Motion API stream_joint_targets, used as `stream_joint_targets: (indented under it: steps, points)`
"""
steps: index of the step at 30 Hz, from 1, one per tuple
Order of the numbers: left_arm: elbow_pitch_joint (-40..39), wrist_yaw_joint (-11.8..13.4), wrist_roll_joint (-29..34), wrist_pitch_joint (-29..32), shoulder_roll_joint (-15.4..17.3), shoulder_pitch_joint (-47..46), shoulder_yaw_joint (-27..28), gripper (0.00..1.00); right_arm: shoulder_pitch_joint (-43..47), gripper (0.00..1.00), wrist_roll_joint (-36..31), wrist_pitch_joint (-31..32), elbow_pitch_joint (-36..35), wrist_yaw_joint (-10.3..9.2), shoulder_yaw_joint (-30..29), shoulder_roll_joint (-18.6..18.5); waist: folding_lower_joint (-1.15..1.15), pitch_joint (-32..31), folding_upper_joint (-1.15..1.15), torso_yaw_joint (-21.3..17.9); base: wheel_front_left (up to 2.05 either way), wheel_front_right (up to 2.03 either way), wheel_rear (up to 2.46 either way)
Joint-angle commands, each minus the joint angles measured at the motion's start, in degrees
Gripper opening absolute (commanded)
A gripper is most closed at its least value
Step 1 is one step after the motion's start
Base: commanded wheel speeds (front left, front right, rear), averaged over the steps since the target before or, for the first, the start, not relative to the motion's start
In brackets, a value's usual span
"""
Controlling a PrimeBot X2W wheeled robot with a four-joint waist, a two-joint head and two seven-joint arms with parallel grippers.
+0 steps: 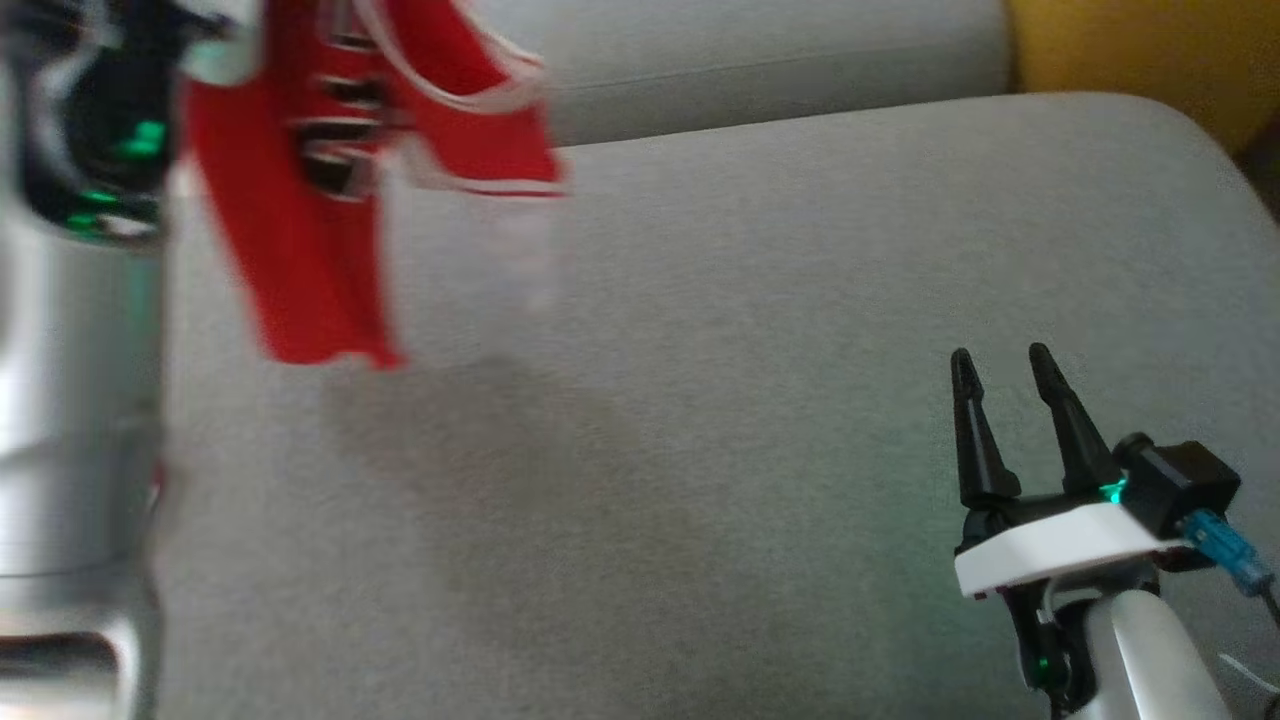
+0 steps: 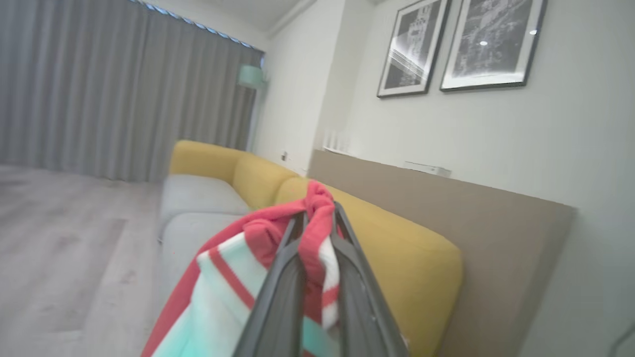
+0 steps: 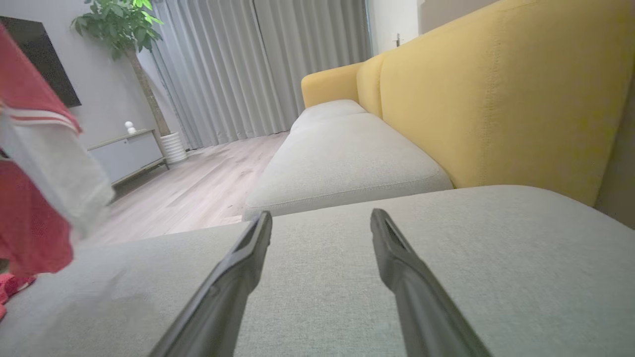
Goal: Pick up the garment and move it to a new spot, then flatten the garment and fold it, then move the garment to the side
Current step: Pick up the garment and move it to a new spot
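Note:
The garment (image 1: 320,190), red with white stripes and panels, hangs in the air over the left part of the grey sofa cushion (image 1: 700,400), blurred in the head view. My left gripper (image 2: 317,218) is shut on a bunched fold of the garment (image 2: 312,233), which droops below the fingers. The pale left forearm (image 1: 70,400) rises along the left edge of the head view. My right gripper (image 1: 1000,365) stands open low over the cushion at the lower right, nothing between its fingers (image 3: 248,258). The garment (image 3: 34,188) also hangs at the left of the right wrist view.
The sofa has yellow backrests (image 3: 496,99) and a second grey seat cushion (image 3: 342,163) beyond this one. Wooden floor (image 3: 198,183), grey curtains (image 3: 258,64), a low cabinet (image 3: 124,153) and a potted plant (image 3: 134,39) lie past the sofa. Framed pictures (image 2: 461,44) hang on the wall.

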Motion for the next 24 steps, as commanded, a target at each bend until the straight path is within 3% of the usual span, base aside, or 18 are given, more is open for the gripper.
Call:
stream_joint_targets:
  steps: [1,7,13,17,18,19,20,24]
  points:
    - [-2.16,-0.27,-1.53,0.70,0.05,-1.34,0.80,0.00,-2.08,1.00,0.63,-0.15,-2.06,0.44,1.78,-0.31,0.00,0.16,0.00,-3.17,0.00,0.00,0.00]
    - [-2.47,-0.52,-5.87,0.60,-6.88,6.01,-2.96,0.00,-3.19,1.00,0.73,0.04,-2.52,0.44,1.15,-0.31,0.00,1.64,0.00,-6.32,0.00,0.00,0.00]
    - [4.89,-2.47,-0.01,-3.76,-7.89,16.37,-10.93,0.00,-4.07,1.00,0.84,0.11,-2.76,0.44,1.40,-0.31,0.00,2.97,0.00,-7.36,0.00,0.00,0.00]
    - [13.06,-2.34,5.11,-9.15,-8.27,21.32,-14.96,0.00,-4.49,1.00,0.69,0.43,-2.47,0.44,1.94,-0.31,0.00,3.14,0.00,-7.09,0.00,0.00,0.00]
    - [14.83,-2.40,6.61,-10.70,-8.27,22.05,-16.02,0.45,-4.45,1.00,0.43,0.59,-2.40,0.44,1.97,-0.31,0.00,3.07,0.00,-6.83,0.00,0.00,0.00]
    - [14.83,-2.40,6.61,-10.70,-8.27,22.05,-16.02,0.45,-4.45,1.00,0.43,0.59,-2.40,0.44,1.97,-0.31,0.00,3.07,0.00,-6.83,0.00,0.00,0.00]
    - [16.31,-2.62,7.78,-12.53,-8.41,22.77,-16.87,1.00,-4.35,1.00,0.03,0.84,-2.29,0.44,2.01,-0.31,0.00,2.96,0.00,-6.55,0.00,0.00,0.00]
    - [19.82,-1.69,10.59,-24.17,-9.59,26.90,-17.07,1.00,-2.91,1.00,-3.07,2.33,-1.85,0.44,1.32,-0.31,0.00,2.01,0.00,-4.16,0.00,0.00,0.00]
